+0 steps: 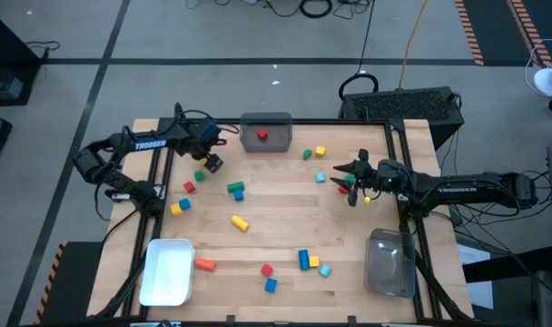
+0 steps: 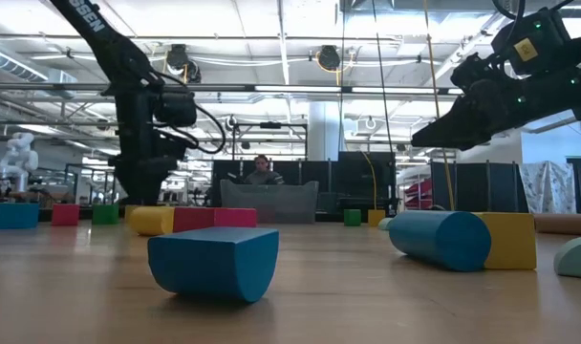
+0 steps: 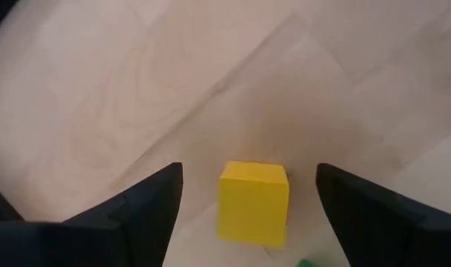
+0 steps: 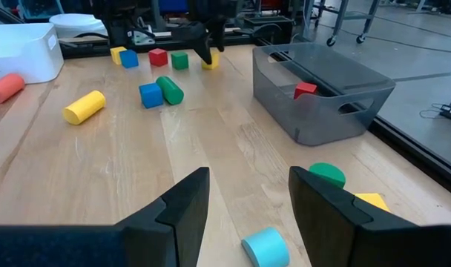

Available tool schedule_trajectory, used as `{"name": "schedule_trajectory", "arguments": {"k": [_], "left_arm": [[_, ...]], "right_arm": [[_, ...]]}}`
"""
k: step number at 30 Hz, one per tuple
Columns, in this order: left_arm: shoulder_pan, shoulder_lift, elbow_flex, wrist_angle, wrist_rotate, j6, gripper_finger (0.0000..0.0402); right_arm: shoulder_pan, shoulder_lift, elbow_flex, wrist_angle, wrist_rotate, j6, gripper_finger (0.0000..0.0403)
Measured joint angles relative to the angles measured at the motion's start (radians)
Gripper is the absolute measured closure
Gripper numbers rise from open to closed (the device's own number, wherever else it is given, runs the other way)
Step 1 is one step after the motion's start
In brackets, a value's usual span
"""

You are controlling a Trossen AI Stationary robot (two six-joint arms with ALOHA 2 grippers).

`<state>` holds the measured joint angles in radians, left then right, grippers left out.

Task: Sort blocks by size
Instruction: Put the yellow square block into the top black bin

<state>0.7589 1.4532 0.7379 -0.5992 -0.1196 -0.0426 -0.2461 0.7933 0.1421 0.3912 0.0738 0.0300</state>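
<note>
While my right gripper (image 1: 352, 184) is hovering parted, my left gripper (image 3: 248, 194) is straddling a yellow block (image 3: 253, 202), fingers spread wide.

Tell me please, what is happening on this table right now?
A two-arm robot is sorting coloured blocks by size. The left gripper is open around a yellow cube on the wooden table, not gripping it. The right gripper hovers open and empty near a cyan block. One red block lies in the grey bin; most other blocks are scattered on the table.
</note>
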Motion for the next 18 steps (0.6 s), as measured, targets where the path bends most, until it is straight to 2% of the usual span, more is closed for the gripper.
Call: {"name": "schedule_trajectory", "arguments": {"k": [8,18], "left_arm": [[0.0,0.0,-0.005,-0.021,0.007,-0.015,0.0123],[0.0,0.0,-0.005,-0.051,0.008,-0.031,0.0179]], "right_arm": [[0.0,0.0,0.0,0.0,0.0,-0.002,0.0227],[0.0,0.0,0.0,0.0,0.0,-0.003,0.0227]]}}
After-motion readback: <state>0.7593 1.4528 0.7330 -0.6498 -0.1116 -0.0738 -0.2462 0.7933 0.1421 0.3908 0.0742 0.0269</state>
